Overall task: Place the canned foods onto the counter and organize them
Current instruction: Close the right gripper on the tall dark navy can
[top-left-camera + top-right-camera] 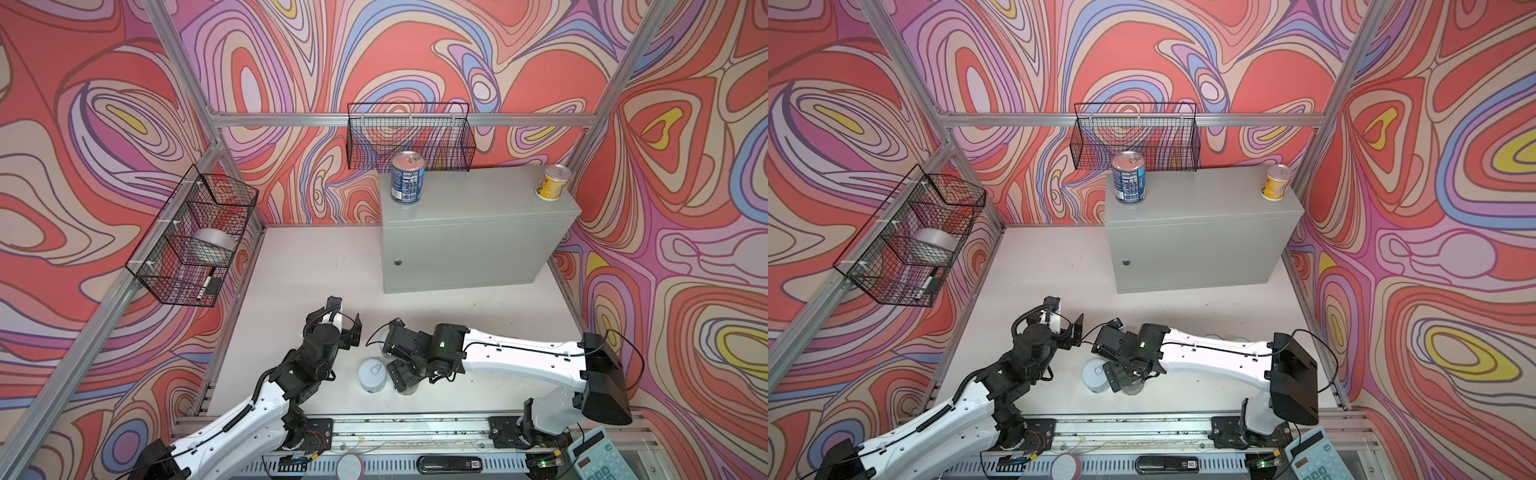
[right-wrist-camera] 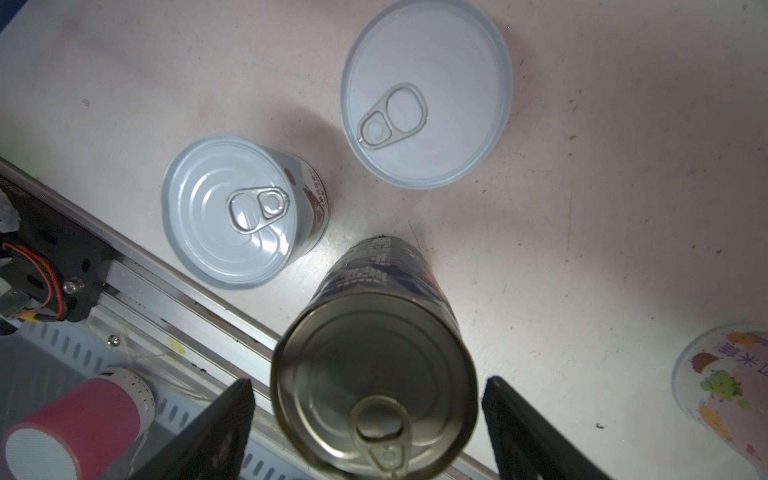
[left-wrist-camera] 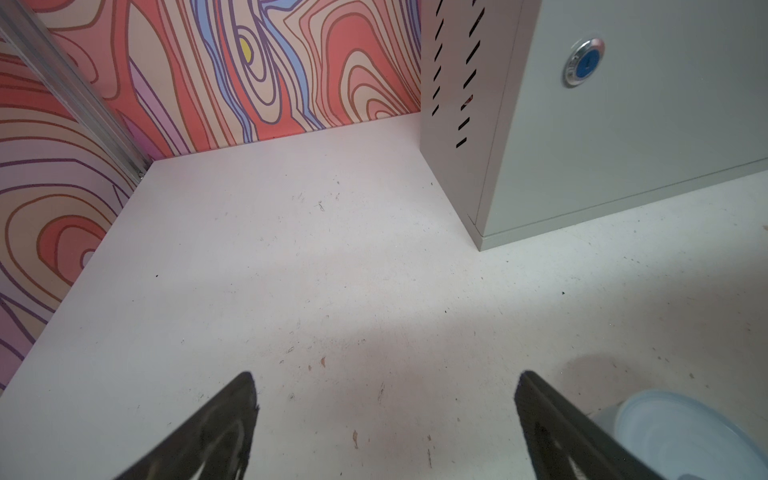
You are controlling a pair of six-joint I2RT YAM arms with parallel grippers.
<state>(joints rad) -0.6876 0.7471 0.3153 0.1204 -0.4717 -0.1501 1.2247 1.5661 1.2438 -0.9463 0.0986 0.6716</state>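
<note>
Right tool [image 2: 370,384] spread astride tall dark blue can [image 2: 374,332], lower centre; should centre, pinch mid-body, lift clear of short can [image 2: 232,212]. Left tool [image 3: 385,374] spread, empty.

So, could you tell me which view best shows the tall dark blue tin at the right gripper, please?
The right wrist view: the tall dark blue tin sits close, lid clear, inside the open right gripper. Both top views show a sliver; the left wrist view, none.
</note>
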